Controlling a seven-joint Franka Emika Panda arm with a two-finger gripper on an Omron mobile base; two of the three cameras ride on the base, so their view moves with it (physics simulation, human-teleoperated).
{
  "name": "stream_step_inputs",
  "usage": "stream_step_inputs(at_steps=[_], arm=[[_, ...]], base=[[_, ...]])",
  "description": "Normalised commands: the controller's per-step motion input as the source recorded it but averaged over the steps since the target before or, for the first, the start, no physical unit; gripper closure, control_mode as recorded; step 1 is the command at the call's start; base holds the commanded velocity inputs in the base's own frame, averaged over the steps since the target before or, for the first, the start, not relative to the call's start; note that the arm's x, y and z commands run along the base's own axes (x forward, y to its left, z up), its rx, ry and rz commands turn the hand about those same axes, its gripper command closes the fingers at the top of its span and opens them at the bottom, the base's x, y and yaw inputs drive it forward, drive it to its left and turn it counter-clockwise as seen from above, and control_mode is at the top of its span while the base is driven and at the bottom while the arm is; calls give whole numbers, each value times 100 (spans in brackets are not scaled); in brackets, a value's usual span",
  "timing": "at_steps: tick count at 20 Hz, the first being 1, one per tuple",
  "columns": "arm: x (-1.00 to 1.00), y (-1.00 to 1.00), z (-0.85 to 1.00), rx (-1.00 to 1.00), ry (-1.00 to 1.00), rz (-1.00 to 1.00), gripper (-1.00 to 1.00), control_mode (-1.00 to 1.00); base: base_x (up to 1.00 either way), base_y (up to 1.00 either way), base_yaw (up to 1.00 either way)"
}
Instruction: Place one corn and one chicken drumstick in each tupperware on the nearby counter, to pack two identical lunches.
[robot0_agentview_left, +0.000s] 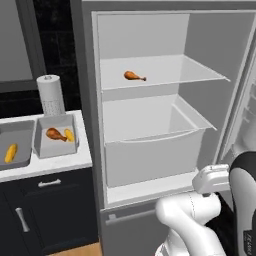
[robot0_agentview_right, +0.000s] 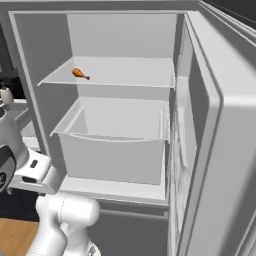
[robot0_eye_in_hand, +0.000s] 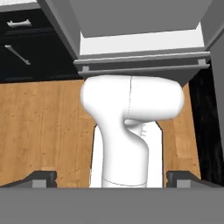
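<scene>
Arm is folding low in front of the open fridge, its white links bunching at the bottom of both base views. The hand is pointing down and back toward the robot's own body and the wooden floor. Gripper: the two dark fingertips are sitting far apart at the left and right of the hand view, so the jaws are standing wide open with nothing between them; it is holding nothing.

One chicken drumstick is lying on the upper fridge shelf, toward the left side, reddish-brown, bulbous end left and thin end pointing right in the left base view. The drawer below it is pushed in.

On the counter left of the fridge, two grey tupperware are sitting just beside each other. The right tupperware, shorter and deeper, is holding a second drumstick with a yellow corn just beside it on the right. The left tupperware, partly cut by the frame edge, is holding one corn lying tilted and no drumstick.

A paper towel roll is standing upright behind the right container
</scene>
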Motion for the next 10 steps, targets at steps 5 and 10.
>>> stream_step_inputs(at_steps=[5, 10], arm=[[0, 0, 0, 0, 0, 0, -100, 100], [0, 0, 0, 0, 0, 0, -100, 100]], base=[[50, -30, 21], [33, -39, 6]])
